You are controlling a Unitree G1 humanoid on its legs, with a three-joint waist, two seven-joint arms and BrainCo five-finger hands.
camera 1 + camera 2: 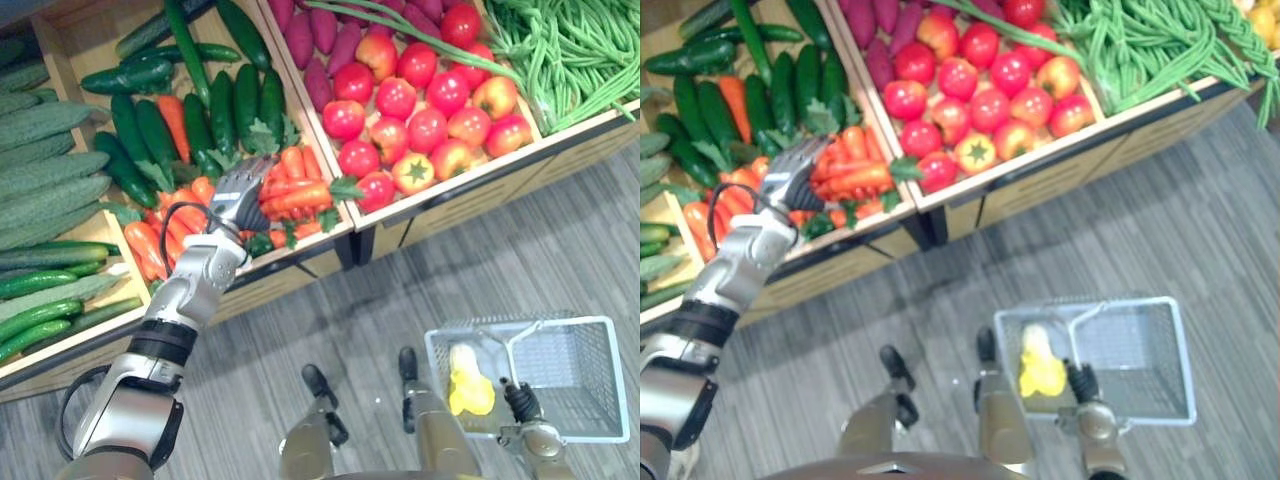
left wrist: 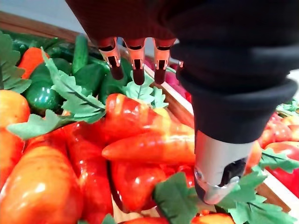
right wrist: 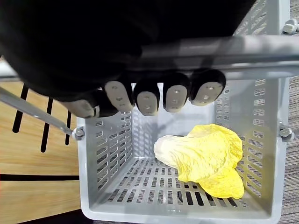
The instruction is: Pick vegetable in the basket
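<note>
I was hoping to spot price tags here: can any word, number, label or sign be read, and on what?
None can be read: no text shows on the wooden crates, carrots, tomatoes, grey basket, yellow cabbage, the left robot hand over the carrots, or the right robot hand gripping the basket's handle.

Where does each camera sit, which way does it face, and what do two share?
Left eye view: on the head, looking down at the vegetable stand; left hand over the carrots.
Right eye view: beside it, sharing that scene; right hand holds the basket.
Left wrist view: along its open fingers, at carrots.
Right wrist view: down into the basket at the cabbage; fingers curled round the handle.
</note>
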